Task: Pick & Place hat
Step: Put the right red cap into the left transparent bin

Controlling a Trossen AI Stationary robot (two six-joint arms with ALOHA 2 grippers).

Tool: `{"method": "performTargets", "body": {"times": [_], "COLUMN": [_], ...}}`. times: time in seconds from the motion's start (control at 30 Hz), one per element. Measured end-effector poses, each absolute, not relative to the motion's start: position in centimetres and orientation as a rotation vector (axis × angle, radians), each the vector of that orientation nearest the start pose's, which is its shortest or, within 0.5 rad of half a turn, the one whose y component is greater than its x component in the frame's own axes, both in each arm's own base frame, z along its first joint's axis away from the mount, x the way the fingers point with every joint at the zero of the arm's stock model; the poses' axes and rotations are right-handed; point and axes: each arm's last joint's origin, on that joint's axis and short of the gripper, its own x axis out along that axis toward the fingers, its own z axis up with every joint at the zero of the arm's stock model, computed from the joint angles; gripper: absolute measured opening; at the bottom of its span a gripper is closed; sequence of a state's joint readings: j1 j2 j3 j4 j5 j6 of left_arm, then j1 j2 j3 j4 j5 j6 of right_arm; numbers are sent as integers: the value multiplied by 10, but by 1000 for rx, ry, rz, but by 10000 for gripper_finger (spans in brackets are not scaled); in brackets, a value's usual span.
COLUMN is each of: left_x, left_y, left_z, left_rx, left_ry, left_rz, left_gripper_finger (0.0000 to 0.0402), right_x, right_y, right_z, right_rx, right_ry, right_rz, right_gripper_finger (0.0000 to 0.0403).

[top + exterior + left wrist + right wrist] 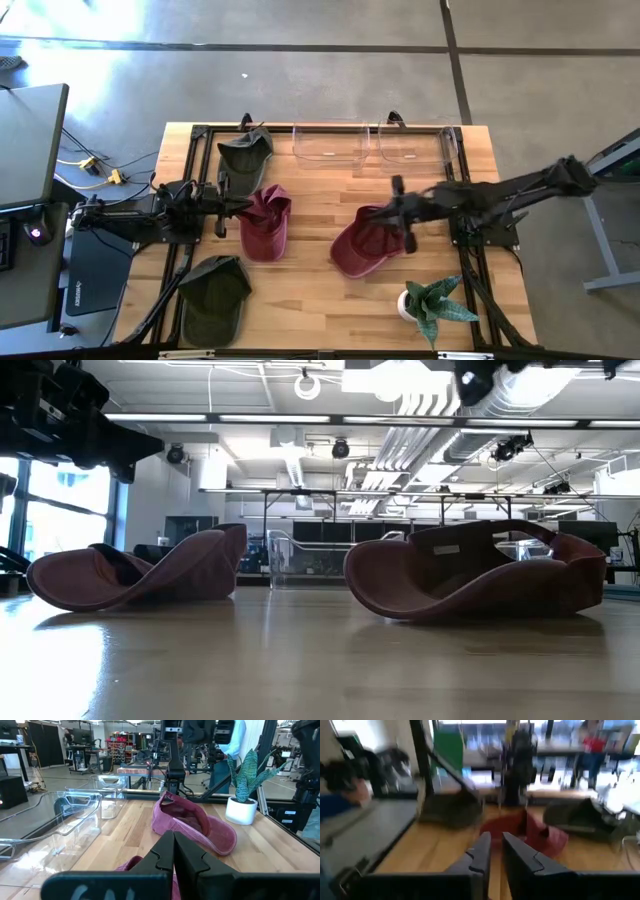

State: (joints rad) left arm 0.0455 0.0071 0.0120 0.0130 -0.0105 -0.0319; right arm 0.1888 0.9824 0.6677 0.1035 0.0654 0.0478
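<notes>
Two clear bins (331,142) at the table's far edge; I can't make out anything inside. I count two maroon hats (266,222) mid-table and two dark green hats (214,296). Left gripper (248,205) pinched together; right gripper (397,212) slightly parted above a maroon hat.

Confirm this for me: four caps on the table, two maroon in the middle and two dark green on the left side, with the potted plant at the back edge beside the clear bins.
One thing is wrong. The potted plant stands at the front right of the table, not by the clear bins at the back edge. The high view shows it. The rest holds: two maroon caps in the middle, two dark green caps on the left.
</notes>
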Motion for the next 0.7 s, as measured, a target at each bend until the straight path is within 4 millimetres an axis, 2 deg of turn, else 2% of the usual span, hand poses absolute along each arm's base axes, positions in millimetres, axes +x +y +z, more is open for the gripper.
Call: {"method": "performTargets", "body": {"times": [0.17, 0.33, 0.5, 0.63, 0.7], "left_x": [97, 97, 97, 97, 97], "left_y": [5, 5, 5, 5, 5], "left_z": [168, 168, 168, 168, 168], "left_rx": [-32, -34, -84, -86, -87], "left_ry": [-19, -19, -20, -20, -20], "left_rz": [56, 61, 55, 55, 55], "left_gripper_finger": [1, 1, 1, 1, 1], "right_x": [261, 300, 329, 340, 339], "right_y": [52, 70, 103, 133, 146], "right_z": [293, 285, 256, 226, 209], "right_rx": [69, 111, 46, -57, -101], "right_ry": [489, 778, 993, 1079, 1135], "right_rz": [104, 97, 196, 290, 312], "right_gripper_finger": [137, 215, 259, 262, 260]}}
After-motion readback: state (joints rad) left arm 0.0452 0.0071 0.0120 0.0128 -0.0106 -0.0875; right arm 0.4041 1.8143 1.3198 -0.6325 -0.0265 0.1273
